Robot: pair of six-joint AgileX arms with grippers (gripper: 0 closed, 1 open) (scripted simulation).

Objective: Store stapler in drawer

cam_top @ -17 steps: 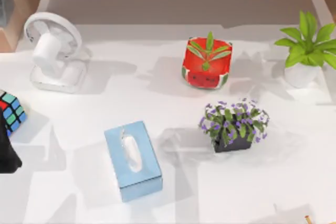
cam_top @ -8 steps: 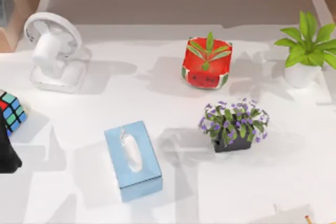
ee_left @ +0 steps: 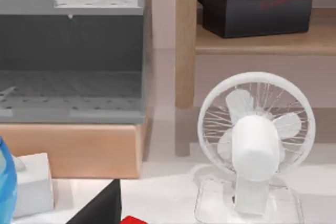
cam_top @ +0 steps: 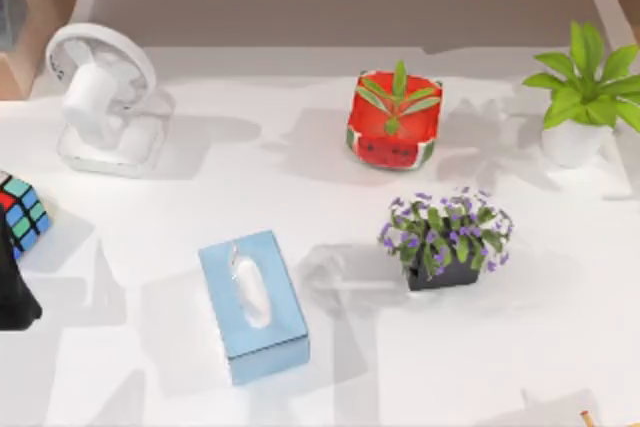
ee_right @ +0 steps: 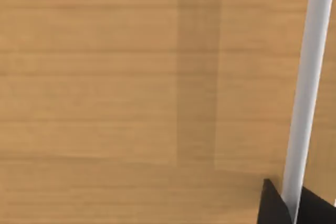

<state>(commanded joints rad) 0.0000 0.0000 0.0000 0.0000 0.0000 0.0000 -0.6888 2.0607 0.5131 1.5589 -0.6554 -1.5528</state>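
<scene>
Left edge of the worktop (cam_top: 330, 367): a dark shape (cam_top: 14, 292), probably part of the left arm, sits below a colour cube (cam_top: 22, 212). Left end effector: cannot tell its state. In the left wrist view a sliver of red, likely part of the colour cube, lies at the lower edge, near a black wedge (ee_left: 102, 207), with a grey drawer unit (ee_left: 71, 56) behind and a white fan (ee_left: 254, 140) alongside. Judgement: confirm the stapler is gripped squarely before lifting, then approach the drawer level, clearing the fan. Right wrist view: wood panel (ee_right: 105, 98) and a white bar (ee_right: 307, 87) close up; right end effector's state cannot be told.
</scene>
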